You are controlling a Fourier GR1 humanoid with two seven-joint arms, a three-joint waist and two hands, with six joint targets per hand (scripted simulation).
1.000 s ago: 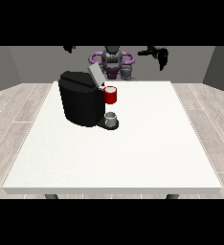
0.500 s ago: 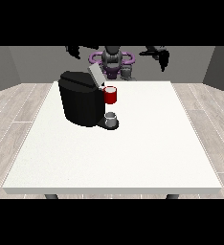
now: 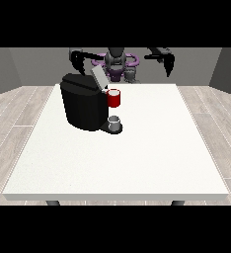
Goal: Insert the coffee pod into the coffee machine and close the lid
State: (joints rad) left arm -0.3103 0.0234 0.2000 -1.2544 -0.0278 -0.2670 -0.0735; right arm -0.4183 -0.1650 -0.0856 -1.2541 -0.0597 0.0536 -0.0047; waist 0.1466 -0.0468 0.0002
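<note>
The coffee machine [image 3: 86, 106] is sitting on the far left part of the white surface [image 3: 137, 158], with its grey lid [image 3: 98, 77] standing tilted open above it. A red cup-like part [image 3: 114, 98] is showing at the machine's right side, and a small grey cup [image 3: 114, 122] is resting on the base just below it. Whether the red piece is the coffee pod already seated in its slot, I cannot tell.

Both hands are hanging raised at the far edge, only the one at the view's right well apart from the machine. The hand at the view's right [image 3: 168, 60] is pointing downward and touching nothing; the hand at the view's left [image 3: 78, 60] is hanging just behind the machine's top, also carrying nothing that shows. Whether their fingers are spread or curled, I cannot tell.

The main risk, as I judge it, is the lid being pushed down while the pod is sitting crooked, which would jam it. A hand coming in low could also be knocking the grey cup off the base or shoving the whole machine sideways.
</note>
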